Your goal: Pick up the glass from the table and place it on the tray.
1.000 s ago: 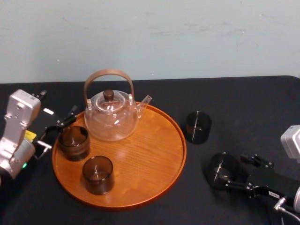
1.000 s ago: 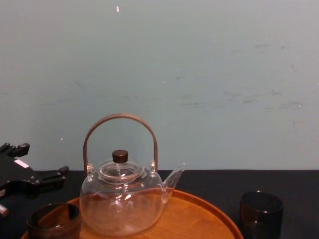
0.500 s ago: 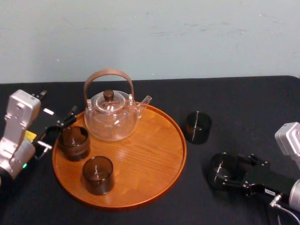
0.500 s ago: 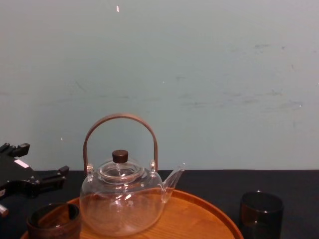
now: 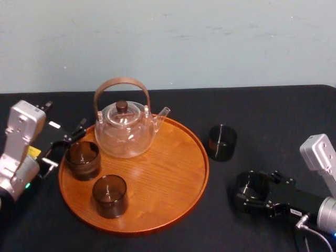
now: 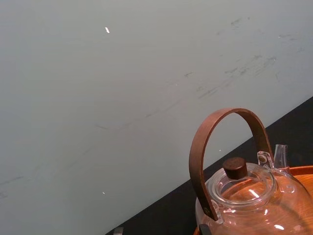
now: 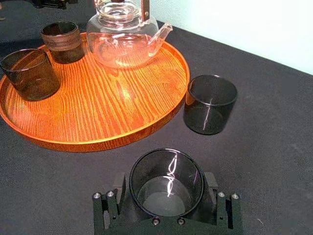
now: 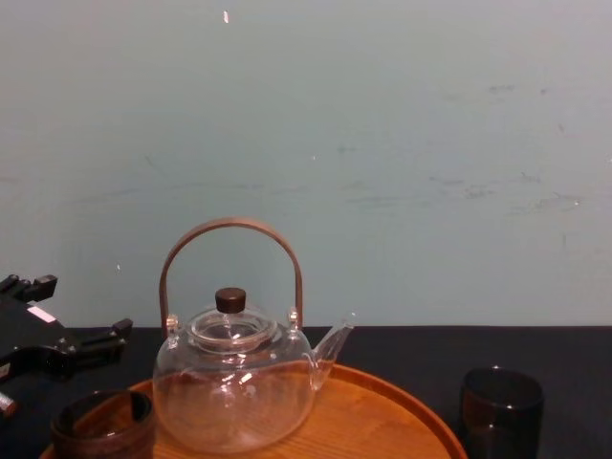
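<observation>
1. The right hand [image 7: 165, 188], near right on the black-cloth tabletop [image 5: 273, 115], is tilting its wrist housing higher than a second ago. Its black fingers are now open on both sides of the dark smoked cylindrical glass [image 7: 168, 169], not yet holding it.
2. The glass is sitting well right of the large round orange-brown wooden tray [image 5: 173, 163]. It is shifting only slightly, so the grasp is judged not yet made, with the lift and leftward carry remaining.
3. The left hand [image 5: 64, 148] is staying at the tray's far-left rim beside a brown-banded dark cup [image 5: 83, 159], with fingers spread wide, holding nothing.
4. A second dark glass [image 5: 221, 142] is staying on the cloth just right of the tray. The clear glass teapot with arched brown handle [image 5: 126, 131] and a plain dark cup [image 5: 109, 195] are staying on the tray.
5. The glass's base is staying on the cloth. In the head view the black fingers are blending into the cloth, and in the left wrist view the teapot's lower body is being cut off.
</observation>
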Robot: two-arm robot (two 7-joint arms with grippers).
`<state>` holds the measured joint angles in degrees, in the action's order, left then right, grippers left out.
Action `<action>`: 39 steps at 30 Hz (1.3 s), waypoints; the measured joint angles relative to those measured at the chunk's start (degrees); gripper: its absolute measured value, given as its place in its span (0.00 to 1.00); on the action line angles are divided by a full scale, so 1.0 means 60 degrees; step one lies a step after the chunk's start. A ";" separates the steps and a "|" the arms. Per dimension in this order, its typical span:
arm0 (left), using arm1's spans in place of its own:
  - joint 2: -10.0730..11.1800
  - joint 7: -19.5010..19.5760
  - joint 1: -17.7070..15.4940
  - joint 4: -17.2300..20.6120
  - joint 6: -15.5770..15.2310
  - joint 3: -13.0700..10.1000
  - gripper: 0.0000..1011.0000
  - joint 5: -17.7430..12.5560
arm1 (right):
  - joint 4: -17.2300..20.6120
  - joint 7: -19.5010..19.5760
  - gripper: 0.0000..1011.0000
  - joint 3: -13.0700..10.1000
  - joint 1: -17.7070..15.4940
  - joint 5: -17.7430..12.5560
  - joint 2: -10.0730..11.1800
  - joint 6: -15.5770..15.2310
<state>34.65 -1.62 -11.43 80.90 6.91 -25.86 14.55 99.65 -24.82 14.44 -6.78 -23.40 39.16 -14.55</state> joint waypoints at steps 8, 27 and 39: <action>0.0000 0.0000 0.0000 0.0000 0.0000 0.0000 0.99 -0.0001 | -0.0049 0.0030 0.99 0.0152 0.0135 0.0088 0.0023 -0.0024; 0.0000 0.0000 0.0000 0.0000 0.0000 0.0000 0.99 0.0000 | -0.0038 0.0023 0.88 0.0108 0.0103 0.0072 0.0016 -0.0020; 0.0000 -0.0001 0.0000 0.0000 0.0000 0.0000 0.99 0.0000 | -0.0031 0.0020 0.88 0.0097 0.0092 0.0062 0.0016 -0.0013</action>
<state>34.65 -1.62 -11.43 80.90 6.91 -25.86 14.55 99.47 -24.70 15.03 -6.23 -23.03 39.26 -14.63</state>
